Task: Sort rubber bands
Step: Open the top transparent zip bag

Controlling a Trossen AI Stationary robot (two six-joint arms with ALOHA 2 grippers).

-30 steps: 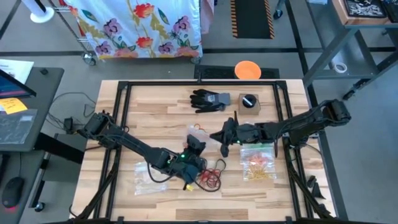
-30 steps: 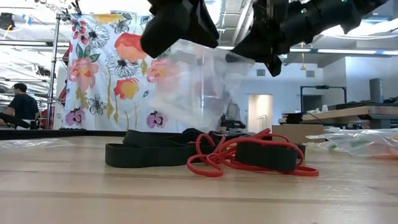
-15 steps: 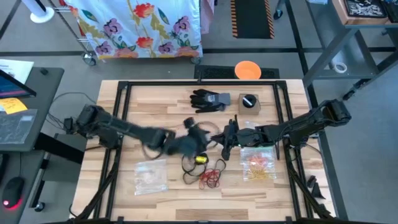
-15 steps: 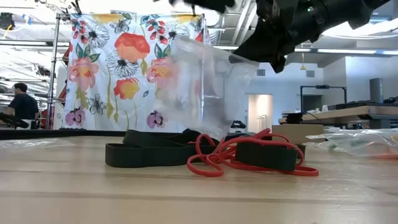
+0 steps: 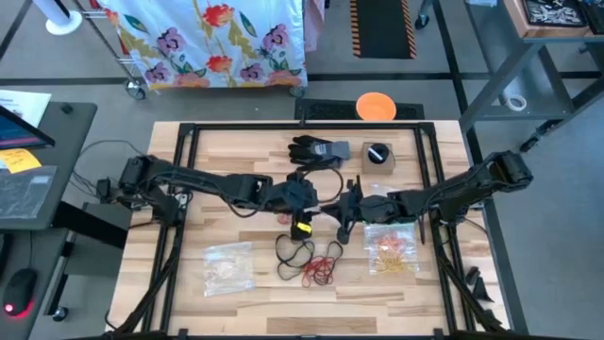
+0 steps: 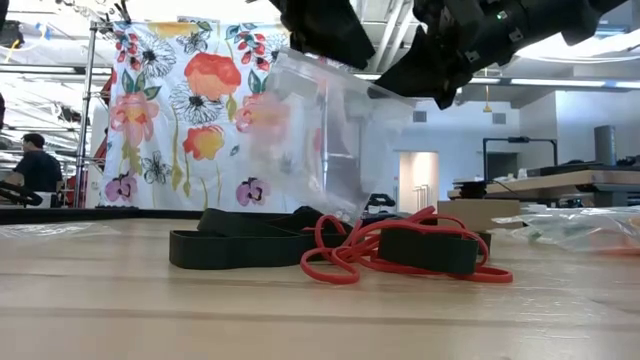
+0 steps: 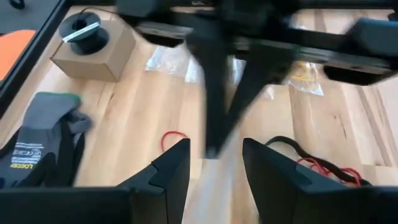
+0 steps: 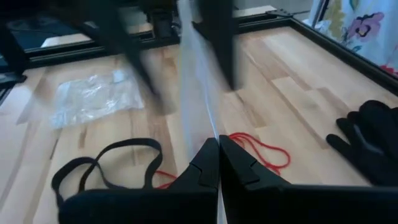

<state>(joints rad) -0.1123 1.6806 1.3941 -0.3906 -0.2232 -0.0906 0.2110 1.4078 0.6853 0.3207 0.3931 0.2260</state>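
Note:
Black rubber bands [image 5: 295, 250] and red rubber bands [image 5: 326, 269] lie in a loose heap near the table's middle, seen up close in the low view as black [image 6: 250, 246] and red [image 6: 400, 250] loops. Above them hangs a clear plastic bag [image 6: 310, 130]. My right gripper [image 8: 217, 142] is shut on it, coming in from the table's right [image 5: 342, 215]. My left gripper [image 7: 216, 144] is open at the bag's top left [image 6: 330, 45], one finger on either side of the bag's edge [image 7: 216, 180]. My right gripper pinches the bag's upper edge [image 8: 213, 127] between its two fingers, at the bag's top right corner [image 6: 400, 95]. The fingers slant down from the table's right side. The bag hangs below, its lower corner [image 6: 345, 212] down by the rubber bands. Whether my left gripper touches the bag, I cannot tell.
A black-and-grey glove [image 5: 316, 151] and a small cardboard box with a spool [image 5: 377, 156] lie toward the far edge. One clear bag [image 5: 229, 267] lies near left, another with orange and yellow contents [image 5: 392, 247] near right. A black frame [image 5: 189, 151] rims the table.
My left gripper has risen a little and shifted slightly beside the hanging bag, rolling as it went. The bag stays hanging from my right gripper.

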